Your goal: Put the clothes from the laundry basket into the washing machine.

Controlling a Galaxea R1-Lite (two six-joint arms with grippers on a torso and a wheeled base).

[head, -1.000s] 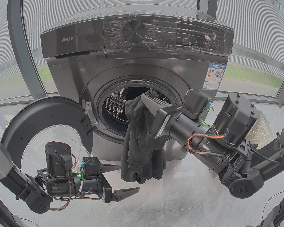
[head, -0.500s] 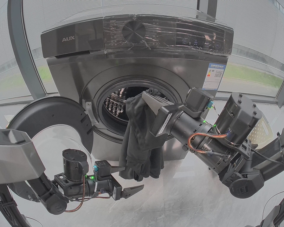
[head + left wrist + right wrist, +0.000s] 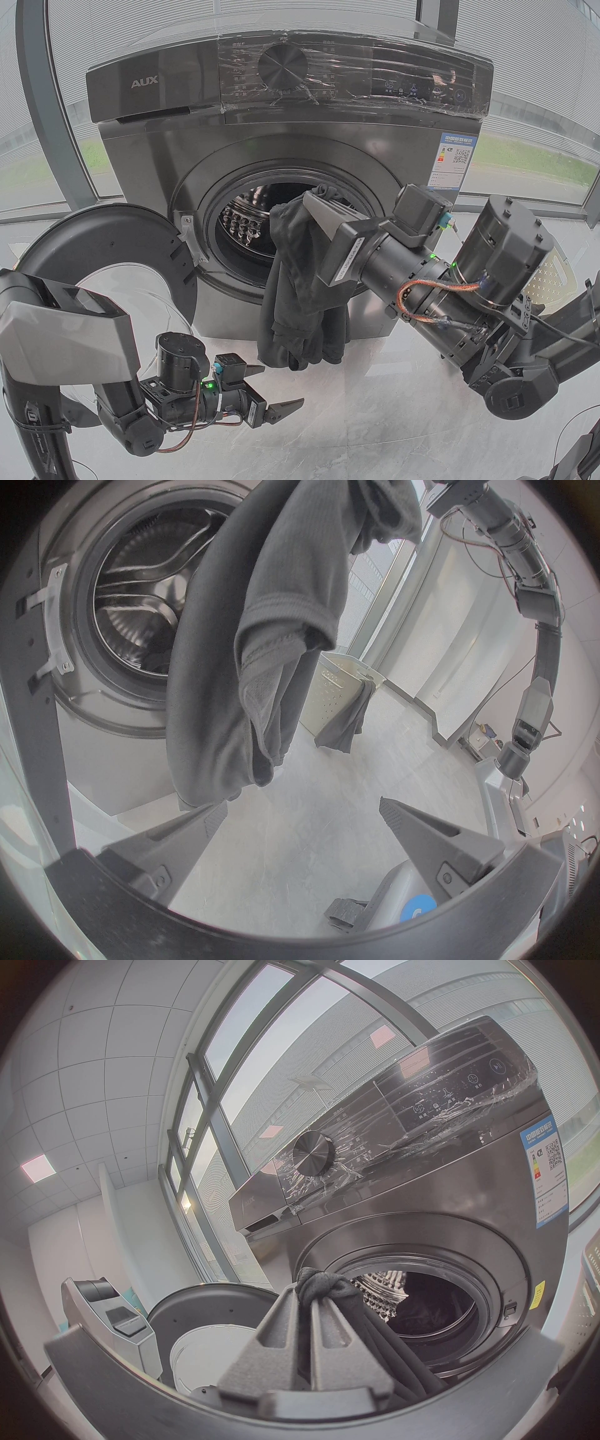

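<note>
Grey cloth garment (image 3: 300,281) clamped in right pincer (image 3: 309,200) at steel washing machine (image 3: 156,156) mouth; left pincer (image 3: 281,386) agape, empty. Might snag on rim (image 3: 209,215) w/ most hanging outside.

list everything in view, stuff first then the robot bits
washing machine: 1, dark grey, straight ahead, front facing the robot
door: 1, dark grey with a clear window, swung open on the robot's left
drum: 1, silver metal, inside the machine's round opening
hanging garment: 1, dark grey, hanging down in front of the opening
laundry basket: 1, white, on the floor to the machine's right
draped garment: 1, dark grey, over the basket's rim
label: 1, blue and white, machine front, upper right
left gripper: 1, black, open, low near the floor
right gripper: 1, grey, shut on the hanging garment's top
</note>
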